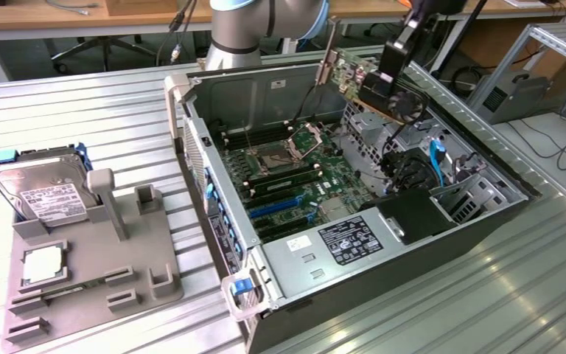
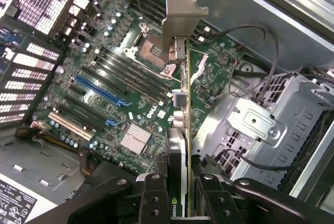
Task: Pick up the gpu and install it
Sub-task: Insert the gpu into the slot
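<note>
Under the gpu [image 1: 358, 80]: motherboard [image 1: 330, 174], loose cables [image 1: 406, 171]

Open computer case [image 1: 192, 147] lies on its side across the centre of the frame, resting on a slatted metal table [image 1: 77, 110]. The motherboard [image 1: 308, 173] is exposed inside, and a power supply [image 1: 347, 240] with a white label sits at the case's lower end.

Upper centre-right: the gripper [image 1: 393, 85] is clamped on the gpu [image 1: 357, 81]. The card hangs tilted in the air above the case, clear of the motherboard, with its silver bracket [image 1: 329, 59] toward the frame's left. The arm base [image 1: 239, 29] stands at upper centre, behind the case.

Left of frame: a grey fixture [image 1: 116, 273] carries a hard drive [image 1: 42, 188] with blue rails, propped at its upper end. A small silver CPU chip [image 1: 45, 264] lies flat in its lower left part.
</note>
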Available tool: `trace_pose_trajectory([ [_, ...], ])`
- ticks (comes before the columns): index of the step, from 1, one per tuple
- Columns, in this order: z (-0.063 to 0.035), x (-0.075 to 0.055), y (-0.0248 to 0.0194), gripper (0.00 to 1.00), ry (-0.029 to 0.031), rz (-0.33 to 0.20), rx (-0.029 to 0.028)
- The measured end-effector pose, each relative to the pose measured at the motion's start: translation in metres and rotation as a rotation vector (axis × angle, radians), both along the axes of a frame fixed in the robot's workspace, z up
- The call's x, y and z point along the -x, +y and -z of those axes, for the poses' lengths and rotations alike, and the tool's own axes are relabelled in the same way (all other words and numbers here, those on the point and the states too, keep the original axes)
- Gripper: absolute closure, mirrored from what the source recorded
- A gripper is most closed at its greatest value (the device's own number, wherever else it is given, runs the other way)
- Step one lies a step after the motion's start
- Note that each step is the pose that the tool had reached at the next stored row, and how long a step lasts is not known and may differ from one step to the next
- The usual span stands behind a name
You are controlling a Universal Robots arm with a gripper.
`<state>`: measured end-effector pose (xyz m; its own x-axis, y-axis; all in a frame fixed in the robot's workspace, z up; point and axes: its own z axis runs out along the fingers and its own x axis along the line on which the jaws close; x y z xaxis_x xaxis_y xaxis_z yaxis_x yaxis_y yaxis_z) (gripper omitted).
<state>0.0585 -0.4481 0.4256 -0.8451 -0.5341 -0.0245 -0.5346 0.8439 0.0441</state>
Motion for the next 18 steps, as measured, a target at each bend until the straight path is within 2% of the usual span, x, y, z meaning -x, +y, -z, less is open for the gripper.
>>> trace_pose_trajectory([
  [7,0.0,0.0,0.0002,0.73,0.0,-0.125,0.0],
  [9,0.0,0.0,0.0003,0.73,0.0,-0.192,0.0001],
  [12,0.0,0.0,0.0004,0.73,0.0,-0.253,0.0001],
  [16,0.0001,0.0,0.0006,0.73,0.0,-0.372,0.0],
  [18,0.0001,0.0,0.0008,0.73,0.0,-0.408,0.0001],
])
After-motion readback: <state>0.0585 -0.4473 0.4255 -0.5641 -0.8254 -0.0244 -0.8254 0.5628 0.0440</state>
